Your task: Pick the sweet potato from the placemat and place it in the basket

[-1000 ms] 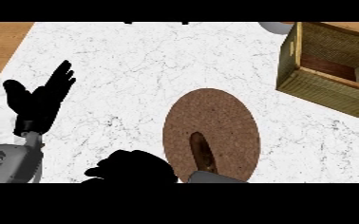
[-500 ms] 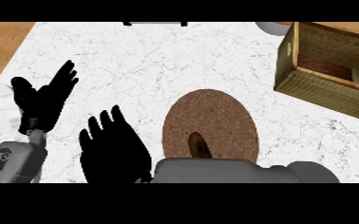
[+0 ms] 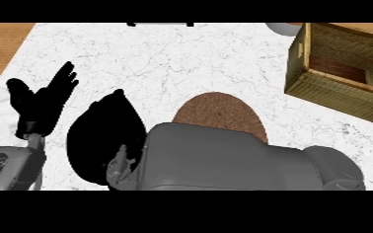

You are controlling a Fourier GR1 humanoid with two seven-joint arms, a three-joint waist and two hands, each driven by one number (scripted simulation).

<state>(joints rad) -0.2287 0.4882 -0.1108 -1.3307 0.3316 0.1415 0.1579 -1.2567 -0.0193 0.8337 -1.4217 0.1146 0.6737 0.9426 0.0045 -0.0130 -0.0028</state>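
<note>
The right forearm [image 3: 233, 158] is swinging further across the counter [image 3: 182, 59] than it was half a second ago, and it is now covering the lower half of the round brown placemat [image 3: 218, 111], where a second ago most of the mat was showing. The right hand [image 3: 105, 138] is sitting at the forearm's left end, just left of the mat and off it. It is showing as one dark, rounded mass, so I cannot tell whether its fingers are spread, curled or closed on anything.

The sweet potato, which was lying on the near part of the mat in the earlier views, is no longer showing at all. It is most likely lying under the forearm, to the right of the hand, though that is a guess and not something seen. Judging by this, the pick is not yet made, and the hand is probably needing to come back right over the mat before it can close on anything.

The left hand [image 3: 44, 101] is resting open with fingers up, well to the left of the right hand, unchanged. The basket [image 3: 320, 86] is standing far to the right of and beyond both hands, cut off by the right edge; what can be seen of its inside is holding nothing.
</note>
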